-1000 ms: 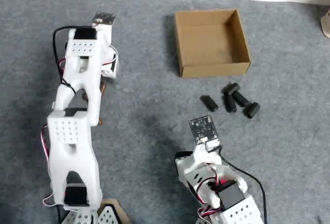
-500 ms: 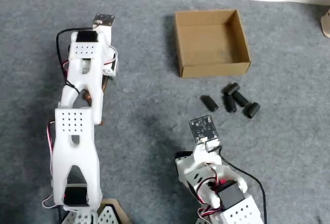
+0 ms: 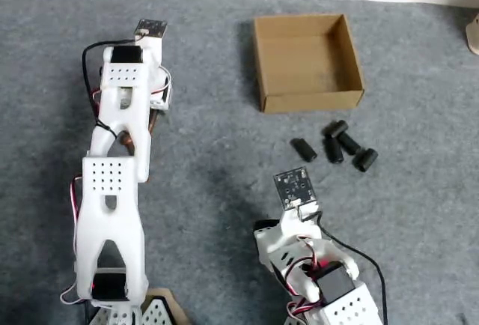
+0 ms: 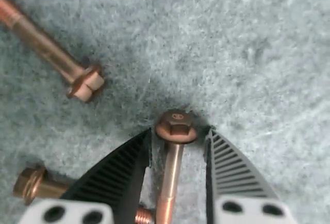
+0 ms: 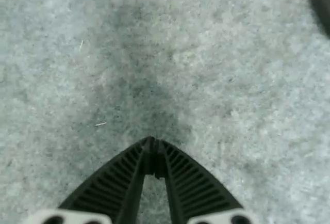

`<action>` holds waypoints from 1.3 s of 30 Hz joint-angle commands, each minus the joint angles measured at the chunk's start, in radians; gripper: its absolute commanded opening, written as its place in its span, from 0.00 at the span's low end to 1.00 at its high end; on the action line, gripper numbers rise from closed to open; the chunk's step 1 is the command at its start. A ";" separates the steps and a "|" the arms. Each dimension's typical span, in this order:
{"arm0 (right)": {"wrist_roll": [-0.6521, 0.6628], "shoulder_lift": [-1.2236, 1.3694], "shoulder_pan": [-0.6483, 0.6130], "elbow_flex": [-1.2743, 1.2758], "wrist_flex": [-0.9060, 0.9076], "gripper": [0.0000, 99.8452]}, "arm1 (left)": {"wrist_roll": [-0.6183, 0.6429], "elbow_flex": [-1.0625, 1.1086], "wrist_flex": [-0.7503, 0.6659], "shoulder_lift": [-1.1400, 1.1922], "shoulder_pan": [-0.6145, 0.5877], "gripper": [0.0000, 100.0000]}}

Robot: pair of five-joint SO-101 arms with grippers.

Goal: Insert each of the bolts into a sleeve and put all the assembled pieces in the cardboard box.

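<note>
High view: the cardboard box (image 3: 310,101) is shown with black sleeves (image 3: 334,146) near its front wall. The left gripper (image 4: 178,134) is spread around a copper bolt (image 4: 176,126); the right gripper (image 5: 153,144) is pressed together. The bolt-head marking cannot be read.

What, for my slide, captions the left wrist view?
Open left gripper straddles a copper bolt on carpet, other bolts nearby.
</note>
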 commanded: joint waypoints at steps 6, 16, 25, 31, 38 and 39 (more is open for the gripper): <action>0.003 -0.010 -0.010 0.140 -0.025 0.00 | 0.003 -0.012 0.000 0.010 0.004 0.16; 0.000 -0.008 0.165 0.018 -0.070 0.00 | 0.002 -0.010 -0.005 0.010 0.005 0.16; 0.000 -0.005 0.394 -0.128 -0.090 0.00 | 0.000 -0.010 -0.005 0.010 0.005 0.16; 0.000 0.051 0.458 -0.136 -0.088 0.00 | -0.002 -0.010 0.000 0.012 0.005 0.16; 0.005 0.484 0.501 -0.392 -0.096 0.00 | -0.003 -0.008 0.002 0.012 0.004 0.16; 0.006 0.550 0.501 -0.440 -0.097 0.00 | -0.003 -0.008 0.002 0.012 0.004 0.16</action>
